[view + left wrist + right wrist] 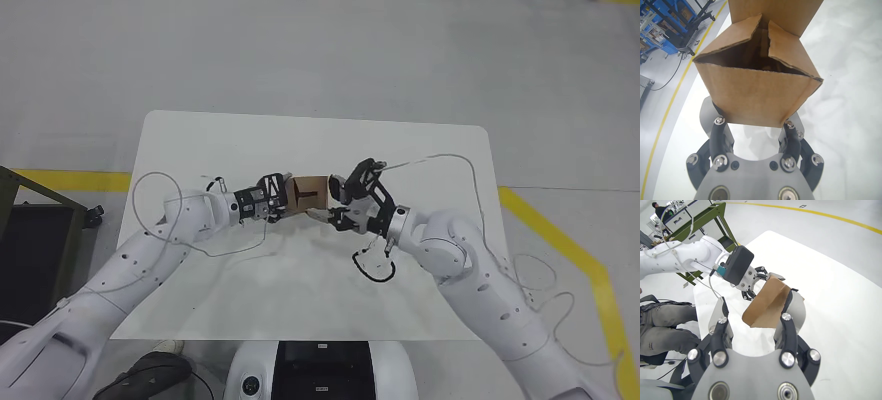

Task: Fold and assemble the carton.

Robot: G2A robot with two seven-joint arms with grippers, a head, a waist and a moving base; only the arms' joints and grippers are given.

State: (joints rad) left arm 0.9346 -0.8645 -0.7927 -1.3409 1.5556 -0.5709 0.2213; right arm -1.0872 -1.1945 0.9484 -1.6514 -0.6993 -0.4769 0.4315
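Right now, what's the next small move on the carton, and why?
Probably close the right gripper on the carton: it is open, one finger touching the side, while the left gripper holds the far end and the flaps gape.

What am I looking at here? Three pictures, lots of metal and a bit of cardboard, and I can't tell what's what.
It is one robot with two arms, each ending in a two-fingered clamp called a gripper. The top view looks down from a camera above the arms onto a white table. The other two pictures come from cameras on the wrists, so each shows its own arm's clamp up close. Between the arms is a brown carton, partly folded, with one end open. The left gripper clamps it across one end. The right gripper is open, with one finger against the carton's side.
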